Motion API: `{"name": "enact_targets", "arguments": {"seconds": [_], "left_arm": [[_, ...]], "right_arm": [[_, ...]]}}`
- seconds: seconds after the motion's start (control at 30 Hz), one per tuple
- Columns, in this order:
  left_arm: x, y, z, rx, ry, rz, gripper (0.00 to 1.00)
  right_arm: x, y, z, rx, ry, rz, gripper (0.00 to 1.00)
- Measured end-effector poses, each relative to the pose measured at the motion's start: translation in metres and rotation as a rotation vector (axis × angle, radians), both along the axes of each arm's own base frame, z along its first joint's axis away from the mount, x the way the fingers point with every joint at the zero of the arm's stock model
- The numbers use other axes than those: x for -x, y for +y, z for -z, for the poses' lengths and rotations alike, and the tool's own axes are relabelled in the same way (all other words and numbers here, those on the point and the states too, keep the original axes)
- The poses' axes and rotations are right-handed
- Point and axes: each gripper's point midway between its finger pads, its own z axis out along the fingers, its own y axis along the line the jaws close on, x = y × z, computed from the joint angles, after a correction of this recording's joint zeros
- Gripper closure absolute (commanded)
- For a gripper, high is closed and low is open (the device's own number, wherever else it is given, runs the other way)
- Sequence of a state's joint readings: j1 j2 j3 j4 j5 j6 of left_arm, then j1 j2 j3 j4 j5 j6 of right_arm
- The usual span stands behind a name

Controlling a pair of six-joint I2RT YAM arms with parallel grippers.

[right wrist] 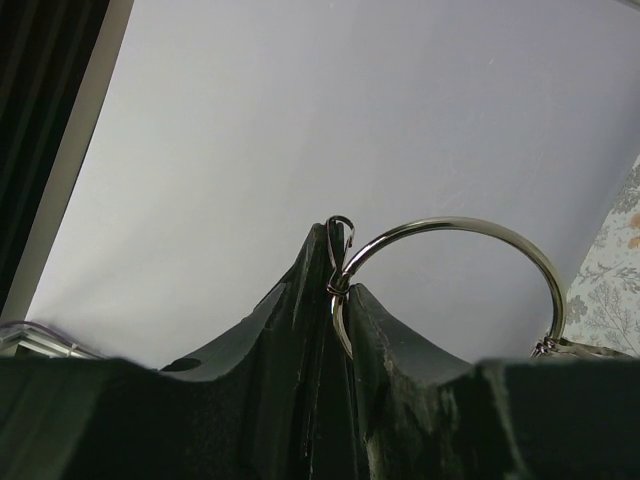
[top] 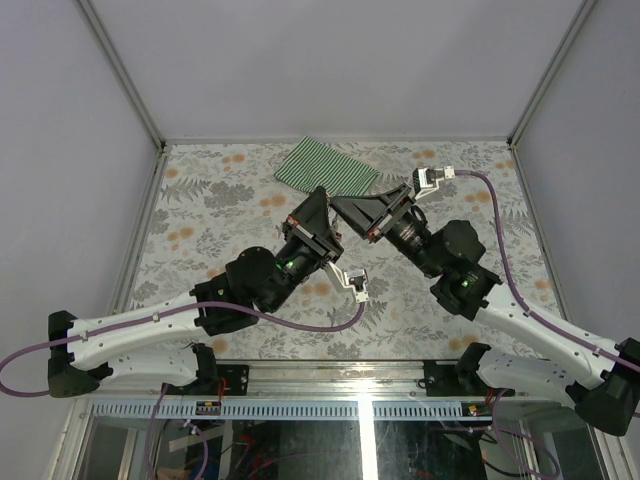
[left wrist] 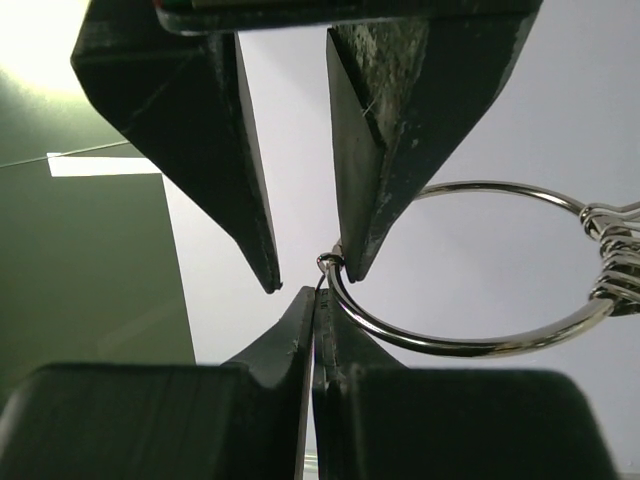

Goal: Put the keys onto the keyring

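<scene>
Keyring (left wrist: pixel 470 345) pinched by left gripper (left wrist: pixel 316 300), right gripper (left wrist: pixel 311 280) slightly spread, one finger (left wrist: pixel 385 140) touching it

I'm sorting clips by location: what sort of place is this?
Probably a robot lab cell: a left arm and right arm bolted at the table edge, white walls in metal framing, and a cable duct below.
</scene>
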State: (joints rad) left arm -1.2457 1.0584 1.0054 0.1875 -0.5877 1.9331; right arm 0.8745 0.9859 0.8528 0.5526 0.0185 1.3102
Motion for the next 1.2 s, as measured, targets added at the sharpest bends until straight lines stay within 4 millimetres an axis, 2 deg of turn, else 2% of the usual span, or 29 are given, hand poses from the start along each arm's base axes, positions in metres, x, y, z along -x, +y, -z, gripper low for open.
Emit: {"name": "enact_targets", "arguments": {"seconds": [0.4,0.6,0.8,0.83,0.87,1.07,1.2], "left_arm": [[0.001,-0.001,0.000,-0.001,0.000,0.005,1.00],[0.001,-0.001,0.000,-0.001,0.000,0.004,1.00],[0.001,-0.001,-0.002,0.011,-0.004,0.005,1.00],[0.001,-0.001,-0.002,0.014,-0.005,0.005,0.97],[0.001,-0.001,-0.002,0.017,-0.006,0.005,0.89],[0.002,0.000,-0.005,0.047,-0.008,0.014,0.56],[0.004,0.001,-0.003,0.071,-0.002,0.027,0.44]], "right_arm": [[-0.004,0.004,0.002,-0.001,0.000,0.000,0.67],[-0.005,0.005,0.002,-0.006,-0.002,0.005,0.79],[-0.008,0.005,0.004,0.000,-0.002,0.015,0.98],[-0.008,0.005,0.004,0.002,-0.003,0.017,1.00],[-0.008,0.005,0.004,0.004,-0.005,0.019,1.00],[-0.011,0.005,0.011,0.041,-0.010,0.037,1.00],[-0.015,0.004,0.020,0.086,-0.010,0.063,1.00]]}}
